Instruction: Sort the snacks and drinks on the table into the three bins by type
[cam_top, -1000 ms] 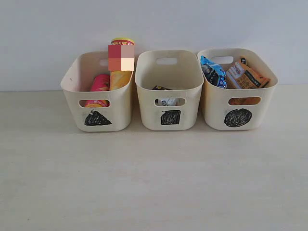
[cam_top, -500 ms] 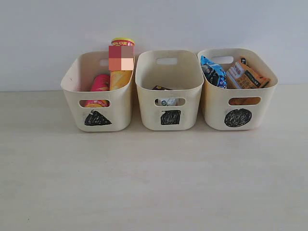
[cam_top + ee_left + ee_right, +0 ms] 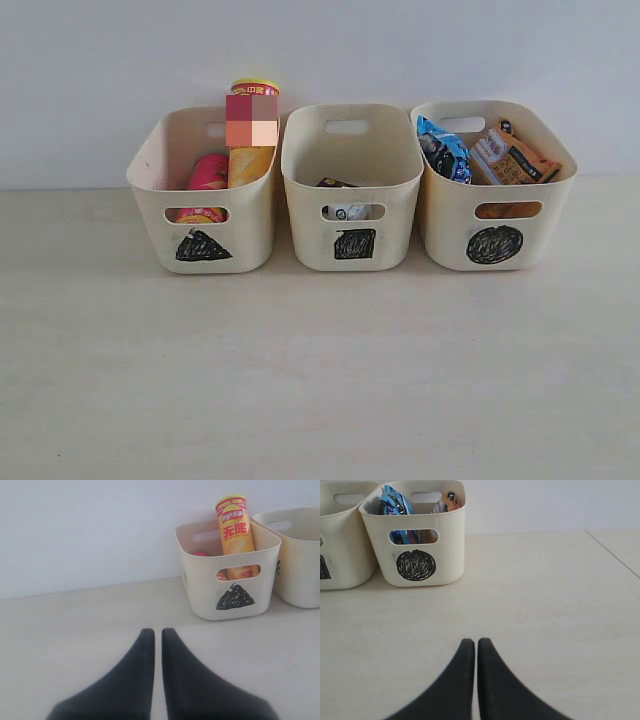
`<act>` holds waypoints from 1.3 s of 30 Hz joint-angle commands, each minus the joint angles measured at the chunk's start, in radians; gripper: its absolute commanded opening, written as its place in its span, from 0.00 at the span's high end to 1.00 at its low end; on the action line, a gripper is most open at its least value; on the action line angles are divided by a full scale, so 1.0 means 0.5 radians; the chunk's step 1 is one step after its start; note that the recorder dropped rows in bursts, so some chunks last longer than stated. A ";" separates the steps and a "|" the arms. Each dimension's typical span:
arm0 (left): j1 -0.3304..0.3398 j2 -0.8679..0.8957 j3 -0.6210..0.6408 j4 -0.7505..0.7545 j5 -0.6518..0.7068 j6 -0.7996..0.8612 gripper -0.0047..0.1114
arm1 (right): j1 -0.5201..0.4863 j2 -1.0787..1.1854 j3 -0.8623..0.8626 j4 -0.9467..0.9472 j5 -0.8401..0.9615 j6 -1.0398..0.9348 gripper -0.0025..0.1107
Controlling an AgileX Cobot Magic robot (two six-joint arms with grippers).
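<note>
The tall yellow cardboard chip tube (image 3: pixel 236 530) seems light, stiff and slippery, best gripped mid-body. The left gripper (image 3: pixel 157 636) and right gripper (image 3: pixel 472 645) are closed, empty.

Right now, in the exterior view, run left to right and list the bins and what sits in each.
triangle bin → pink chip tube → yellow chip tube → square bin, holding drink cartons → circle bin → blue bag → orange bag

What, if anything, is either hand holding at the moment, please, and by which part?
Nothing is held. The left hand and the right hand are both shut with nothing between their fingers.
</note>
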 commanded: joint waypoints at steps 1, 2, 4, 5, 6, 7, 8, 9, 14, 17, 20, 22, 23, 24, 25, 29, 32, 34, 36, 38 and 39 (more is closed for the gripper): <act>0.062 -0.127 0.112 -0.006 -0.014 -0.058 0.92 | -0.005 -0.010 0.009 -0.004 -0.016 -0.006 0.98; 0.072 -0.151 0.119 -0.006 -0.014 -0.063 0.92 | -0.005 -0.010 0.009 -0.004 -0.016 -0.006 0.98; 0.090 -0.192 0.119 -0.011 -0.014 -0.072 0.92 | -0.005 -0.010 0.009 -0.004 -0.016 -0.006 0.98; 0.095 -0.205 0.119 -0.011 -0.014 -0.092 0.92 | -0.005 -0.010 0.009 -0.004 -0.016 -0.006 0.98; 0.106 -0.217 0.119 -0.011 0.001 -0.113 0.92 | -0.005 -0.010 0.009 -0.004 -0.016 -0.006 0.98; 0.118 -0.226 0.119 -0.011 0.010 -0.134 0.92 | -0.005 -0.010 0.009 -0.004 -0.016 -0.006 0.98; 0.122 -0.232 0.119 -0.011 0.010 -0.144 0.92 | -0.005 -0.010 0.009 -0.004 -0.016 -0.006 0.98; 0.130 -0.236 0.119 -0.011 0.014 -0.150 0.92 | -0.005 -0.010 0.009 -0.004 -0.016 -0.006 0.98; 0.139 -0.277 0.119 0.067 0.049 -0.257 0.92 | -0.005 -0.010 0.009 -0.004 -0.016 -0.006 0.98; 0.139 -0.322 0.119 0.099 0.143 -0.288 0.92 | -0.005 -0.010 0.009 -0.004 -0.016 -0.006 0.98; 0.139 -0.333 0.119 0.113 0.217 -0.301 0.92 | -0.005 -0.010 0.009 -0.004 -0.016 -0.006 0.98; 0.139 -0.333 0.119 0.113 0.236 -0.315 0.92 | -0.005 -0.010 0.009 -0.004 -0.016 -0.006 0.98; 0.139 -0.333 0.119 0.113 0.249 -0.315 0.92 | -0.005 -0.010 0.009 -0.004 -0.016 -0.006 0.98; 0.139 -0.333 0.119 0.113 0.263 -0.315 0.92 | -0.005 -0.010 0.009 -0.004 -0.016 -0.006 0.98; 0.139 -0.333 0.119 0.113 0.289 -0.315 0.92 | -0.005 -0.010 0.009 -0.004 -0.016 -0.006 0.98; 0.139 -0.333 0.119 0.113 0.338 -0.319 0.92 | -0.005 -0.010 0.009 -0.004 -0.016 -0.006 0.98; 0.139 -0.333 0.119 0.113 0.338 -0.319 0.92 | -0.005 -0.010 0.009 -0.004 -0.016 -0.006 0.98; 0.139 -0.333 0.119 0.099 0.352 -0.318 0.92 | -0.005 -0.010 0.009 -0.004 -0.016 -0.006 0.98; 0.139 -0.333 0.119 0.099 0.349 -0.318 0.92 | -0.005 -0.010 0.009 -0.004 -0.016 -0.006 0.98; 0.139 -0.333 0.119 0.099 0.349 -0.318 0.92 | -0.005 -0.010 0.009 -0.004 -0.016 -0.006 0.98; 0.139 -0.333 0.119 0.099 0.349 -0.318 0.92 | -0.005 -0.010 0.009 -0.004 -0.016 -0.006 0.98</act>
